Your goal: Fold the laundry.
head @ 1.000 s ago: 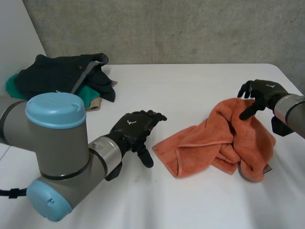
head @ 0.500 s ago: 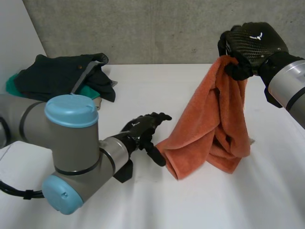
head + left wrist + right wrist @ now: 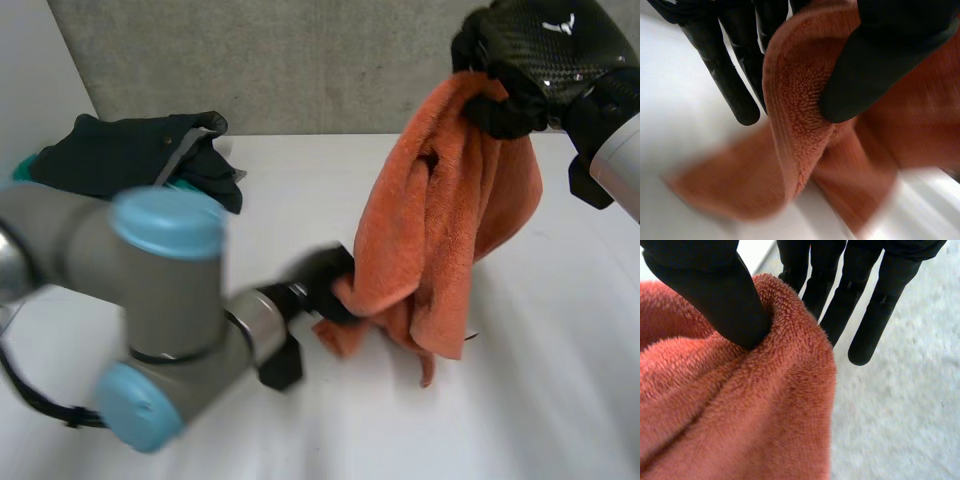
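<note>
My right hand (image 3: 545, 55) is up high, thumb and fingers pinching the top of the orange towel (image 3: 440, 220), so it hangs down over the table (image 3: 560, 390). Left hand (image 3: 325, 280) is low by the table, thumb clamping the towel's lower edge against its fingers (image 3: 735, 75). The dark clothes pile (image 3: 140, 155) sits at the far left, well apart.

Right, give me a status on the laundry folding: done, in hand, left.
Done: nothing folded yet. In hand: the orange towel hangs bunched from the right hand, which pinches its top, while the left hand pinches a lower edge. Left: spreading and folding it, then the pile of dark clothes on the table.
</note>
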Tool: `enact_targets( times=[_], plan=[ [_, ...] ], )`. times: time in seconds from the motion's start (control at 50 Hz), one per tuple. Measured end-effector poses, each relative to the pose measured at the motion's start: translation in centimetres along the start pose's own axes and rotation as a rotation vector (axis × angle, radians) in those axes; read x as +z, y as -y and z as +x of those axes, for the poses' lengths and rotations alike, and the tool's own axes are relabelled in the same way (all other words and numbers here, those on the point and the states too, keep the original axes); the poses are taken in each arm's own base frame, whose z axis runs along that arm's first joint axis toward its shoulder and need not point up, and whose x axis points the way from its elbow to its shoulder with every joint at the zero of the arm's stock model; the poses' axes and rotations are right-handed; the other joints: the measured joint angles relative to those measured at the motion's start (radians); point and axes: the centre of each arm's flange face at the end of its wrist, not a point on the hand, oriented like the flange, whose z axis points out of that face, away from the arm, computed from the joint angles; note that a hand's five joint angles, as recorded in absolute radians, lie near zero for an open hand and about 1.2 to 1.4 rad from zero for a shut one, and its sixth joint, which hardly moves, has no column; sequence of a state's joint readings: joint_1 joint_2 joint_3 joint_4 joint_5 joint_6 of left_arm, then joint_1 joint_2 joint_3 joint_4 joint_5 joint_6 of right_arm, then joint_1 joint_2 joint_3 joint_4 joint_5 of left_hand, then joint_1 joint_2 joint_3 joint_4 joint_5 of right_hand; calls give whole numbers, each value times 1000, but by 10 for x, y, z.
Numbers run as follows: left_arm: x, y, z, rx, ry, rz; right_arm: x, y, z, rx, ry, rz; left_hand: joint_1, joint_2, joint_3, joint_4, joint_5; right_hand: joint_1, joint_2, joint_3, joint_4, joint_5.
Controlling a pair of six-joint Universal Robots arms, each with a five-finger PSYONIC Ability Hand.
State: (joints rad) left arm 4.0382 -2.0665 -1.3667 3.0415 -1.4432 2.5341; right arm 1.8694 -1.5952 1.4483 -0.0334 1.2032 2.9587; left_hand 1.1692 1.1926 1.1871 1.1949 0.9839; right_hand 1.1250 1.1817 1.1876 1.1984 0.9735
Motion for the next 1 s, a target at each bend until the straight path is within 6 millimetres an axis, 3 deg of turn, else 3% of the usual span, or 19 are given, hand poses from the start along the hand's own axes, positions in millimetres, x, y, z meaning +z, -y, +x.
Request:
enact_targets(
  times=[0.08, 0.14, 0.18, 0.28, 0.38, 0.42, 0.5, 0.56, 0.62, 0.66, 0.8, 0.9, 1.0],
  plan=[
    [-32, 63, -11, 138, 61, 234, 14, -30, 20, -30, -3, -101, 0, 0, 0, 0, 0, 0, 0, 0, 0, 0],
    [-56, 92, -10, 281, 80, 370, 27, -57, 30, -43, 22, -191, 0, 0, 0, 0, 0, 0, 0, 0, 0, 0],
    [-67, 100, -7, 381, 89, 423, 35, -75, 33, -46, 47, -245, 0, 0, 0, 0, 0, 0, 0, 0, 0, 0],
    [-64, 83, -8, 527, 99, 374, 59, -126, 26, -48, 125, -362, 0, 0, 0, 4, 0, 0, 0, 0, 0, 0],
    [-33, 45, -22, 603, 124, 216, 82, -178, 16, -79, 140, -434, 0, 2, 4, 4, 0, -1, -2, -3, -2, -1],
    [-19, 31, -31, 626, 149, 156, 90, -197, 14, -103, 116, -449, 0, 2, 4, 4, 0, -111, -132, -136, -141, -108],
    [7, 14, -48, 660, 216, 67, 106, -219, 15, -155, 13, -432, 0, 2, 4, 4, 0, -765, -816, -800, -788, -769],
    [18, 14, -56, 668, 261, 34, 112, -215, 16, -184, -68, -387, -80, -78, -75, -79, -63, -902, -971, -972, -977, -926],
    [19, 20, -56, 661, 282, 27, 110, -199, 16, -197, -111, -350, -567, -535, -510, -523, -491, -902, -974, -979, -990, -926],
    [15, 26, -54, 652, 287, 28, 105, -185, 16, -202, -125, -332, -669, -654, -642, -657, -622, -902, -974, -979, -990, -926],
    [-19, 46, -42, 618, 272, 62, 59, -131, 10, -160, -139, -391, -801, -824, -819, -836, -802, -902, -974, -979, -990, -926],
    [-46, 51, -43, 578, 282, 78, 21, -116, 5, -52, -150, -509, -808, -848, -842, -856, -828, -902, -974, -979, -990, -926],
    [-67, 43, -54, 486, 314, 60, -15, -114, -7, 111, -150, -609, -826, -863, -852, -869, -841, -902, -974, -979, -990, -926]
  ],
)
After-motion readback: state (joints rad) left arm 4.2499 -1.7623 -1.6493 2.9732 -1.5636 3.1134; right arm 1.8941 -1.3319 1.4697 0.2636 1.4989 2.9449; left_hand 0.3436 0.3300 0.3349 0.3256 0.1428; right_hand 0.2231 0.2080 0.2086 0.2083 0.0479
